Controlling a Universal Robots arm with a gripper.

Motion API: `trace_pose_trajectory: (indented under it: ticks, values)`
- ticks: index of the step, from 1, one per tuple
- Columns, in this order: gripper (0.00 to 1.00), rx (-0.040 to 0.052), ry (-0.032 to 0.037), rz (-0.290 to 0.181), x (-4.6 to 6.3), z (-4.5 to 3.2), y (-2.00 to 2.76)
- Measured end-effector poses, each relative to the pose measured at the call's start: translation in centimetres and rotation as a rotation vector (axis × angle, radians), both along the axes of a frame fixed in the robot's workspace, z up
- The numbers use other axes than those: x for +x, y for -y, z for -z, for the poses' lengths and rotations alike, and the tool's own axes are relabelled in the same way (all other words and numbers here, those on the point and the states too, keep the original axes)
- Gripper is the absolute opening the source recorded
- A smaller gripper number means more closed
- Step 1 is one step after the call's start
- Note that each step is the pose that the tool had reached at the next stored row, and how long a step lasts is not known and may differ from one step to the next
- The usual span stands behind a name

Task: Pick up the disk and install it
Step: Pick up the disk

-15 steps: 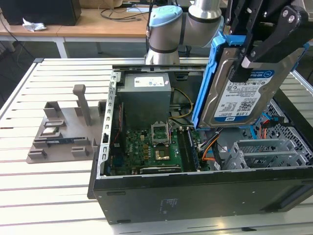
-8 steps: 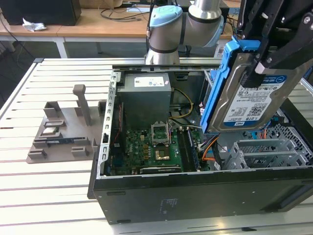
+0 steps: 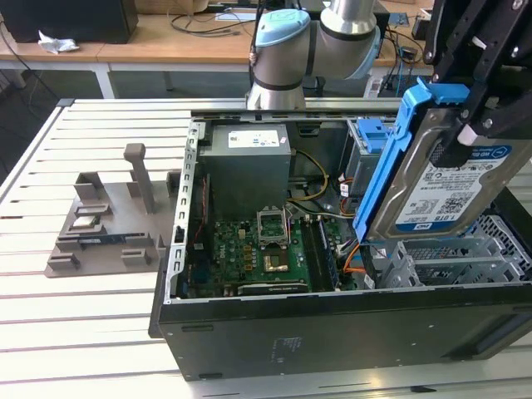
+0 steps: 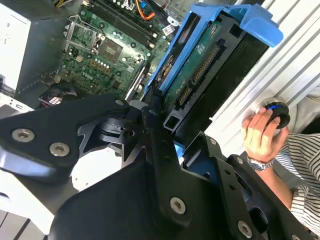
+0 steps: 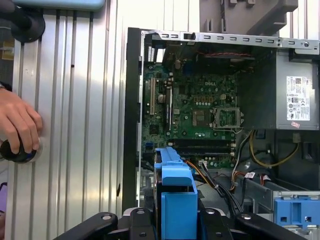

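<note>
Your gripper [image 3: 470, 133] is clamped on the disk [image 3: 440, 195], holding it tilted above the cage [image 3: 490, 249] at the case's [image 3: 291, 332] corner, likely so it clears the wall.

The silver-grey tubular metal robot arm [image 3: 353, 21] is built of thick cylindrical segments, and its rounded joint housings are closed by pale blue circular caps [image 3: 281, 32] with a smooth, slightly glossy finish. The black gripper of flat angular metal link plates [image 4: 160, 117] has matte, bevelled edges in both wrist views. Round silver screw heads [image 4: 59, 148] fasten it, two side by side on a broad rounded plate and others singly along the narrower bars and pivots.
</note>
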State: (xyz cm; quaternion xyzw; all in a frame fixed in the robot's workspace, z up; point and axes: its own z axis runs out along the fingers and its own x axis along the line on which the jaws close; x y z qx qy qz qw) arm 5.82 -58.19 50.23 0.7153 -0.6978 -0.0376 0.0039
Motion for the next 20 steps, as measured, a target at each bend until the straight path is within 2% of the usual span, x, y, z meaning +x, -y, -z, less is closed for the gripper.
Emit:
trace_pose_trajectory:
  ticks: [6,20]
  values:
    - [0.36,-0.0001,-0.0006,0.000,0.8,0.13,0.69]
    - [0.36,0.0000,-0.0016,0.000,2.6,0.38,1.26]
